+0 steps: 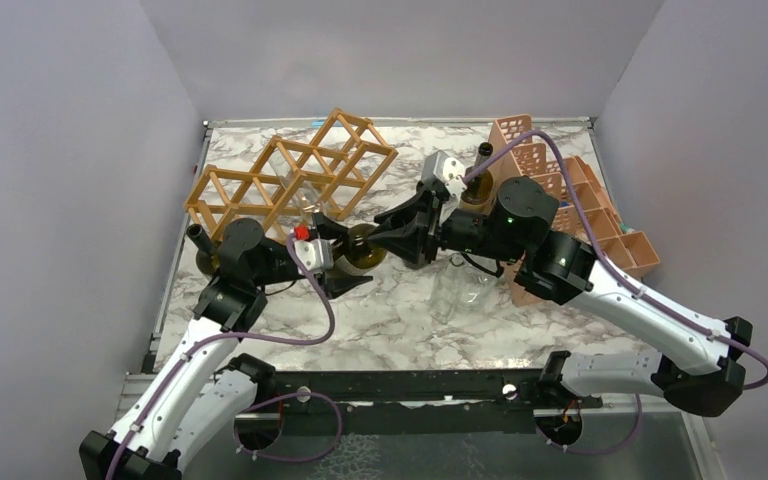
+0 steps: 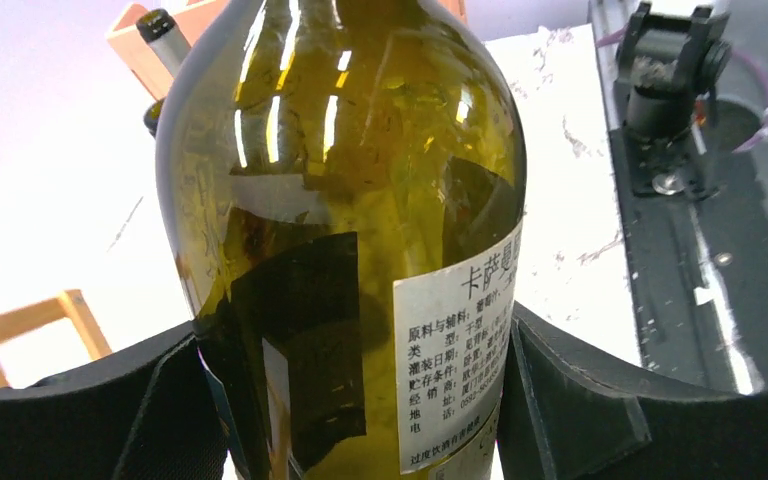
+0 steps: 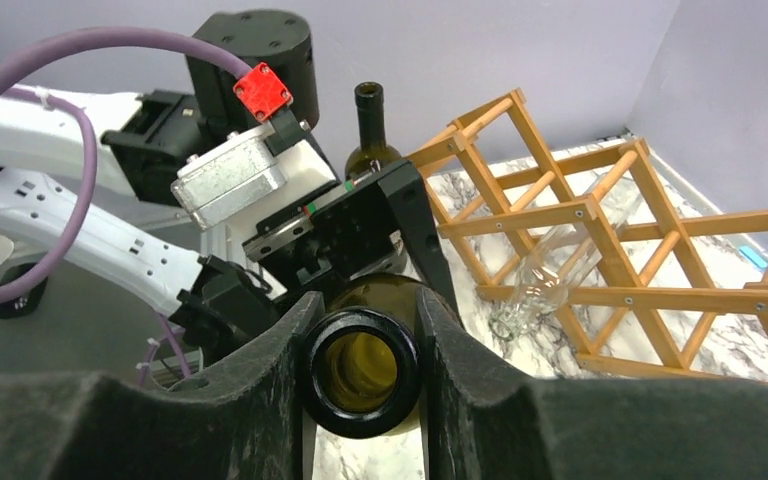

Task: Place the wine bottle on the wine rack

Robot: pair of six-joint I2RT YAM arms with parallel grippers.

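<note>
Left gripper (image 2: 360, 420) gripping olive-green wine bottle (image 2: 340, 200) round labelled body, fingers pressing on both sides. Right gripper (image 3: 360, 372) releasing same bottle at mouth, pads easing off neck. Bottle held roughly upright in air between both arms, over marble table (image 1: 360, 320), just in front of wine rack (image 1: 290, 175). Clear bottle (image 3: 550, 265) lying inside rack

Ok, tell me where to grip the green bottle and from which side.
Grip the green bottle across its wide body from the left, as the left tool does: the straight labelled section sits flat between the pads. The narrow neck, pointing up, suits the right tool clamping near the mouth, which likely steadies it.
</note>
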